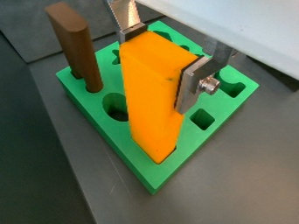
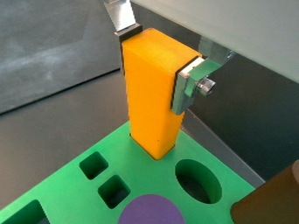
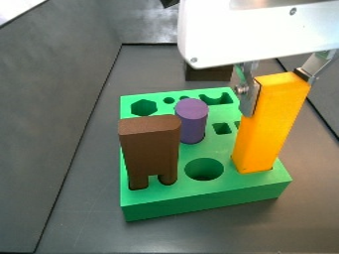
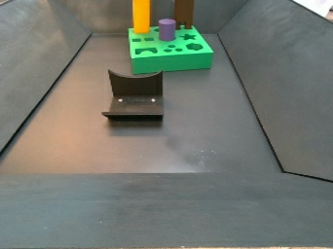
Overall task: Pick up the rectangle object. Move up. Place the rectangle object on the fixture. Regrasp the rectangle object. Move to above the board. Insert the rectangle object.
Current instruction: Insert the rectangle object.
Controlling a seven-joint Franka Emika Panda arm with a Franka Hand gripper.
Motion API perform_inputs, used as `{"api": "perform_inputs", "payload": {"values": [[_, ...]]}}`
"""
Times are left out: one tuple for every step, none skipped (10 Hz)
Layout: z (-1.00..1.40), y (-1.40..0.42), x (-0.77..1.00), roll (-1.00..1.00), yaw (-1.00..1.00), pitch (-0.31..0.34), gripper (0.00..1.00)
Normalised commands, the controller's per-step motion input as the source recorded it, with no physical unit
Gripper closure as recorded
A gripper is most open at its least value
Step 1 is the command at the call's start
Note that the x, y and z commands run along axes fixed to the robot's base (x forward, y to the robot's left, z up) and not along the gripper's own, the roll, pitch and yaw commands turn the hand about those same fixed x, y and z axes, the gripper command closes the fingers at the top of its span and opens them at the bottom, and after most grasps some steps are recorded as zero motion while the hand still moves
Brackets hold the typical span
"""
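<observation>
So the gripper [image 1: 167, 54] is up over the green board [image 1: 152, 171], and its silver fingers [image 2: 193, 80] are closed in on the top end of the rectangle object [image 1: 158, 96], one plate on each side, only as wide apart as the block itself. The orange block stands upright straight below the claw with its bottom end down at a slot near the board's edge. Just off to one side of the claw there's the purple cylinder [image 3: 192, 120] and the brown block [image 3: 150, 150], both standing in the board too. The fixture [image 4: 134, 95] sits well away from the claw on the dark floor, nothing on it.
</observation>
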Motion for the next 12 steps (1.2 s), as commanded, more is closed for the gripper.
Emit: {"api": "perform_inputs", "payload": {"values": [[-0.04, -0.48, 0.00, 0.50, -0.05, -0.104, 1.00], [-0.62, -0.56, 0.11, 0.41, -0.10, 0.000, 1.00], [-0.60, -0.33, 0.14, 0.27, -0.27, 0.144, 1.00], [-0.62, -0.10, 0.43, 0.16, -0.33, 0.240, 1.00], [-0.60, -0.11, 0.42, 0.17, -0.26, 0.251, 1.00], [-0.53, -0.07, 0.36, 0.20, -0.21, 0.273, 1.00], [-0.31, -0.14, 0.22, 0.15, 0.00, 0.140, 1.00], [0.00, -0.13, 0.00, 0.07, 0.05, -0.004, 1.00], [-0.41, 0.09, 0.22, 0.00, 0.00, 0.161, 1.00], [-0.60, 0.36, 0.61, 0.00, -0.17, 0.336, 1.00], [-0.54, 0.39, 0.39, 0.00, -0.39, 0.346, 1.00], [-0.52, 0.26, 0.36, 0.00, -0.45, 0.346, 1.00]]}}
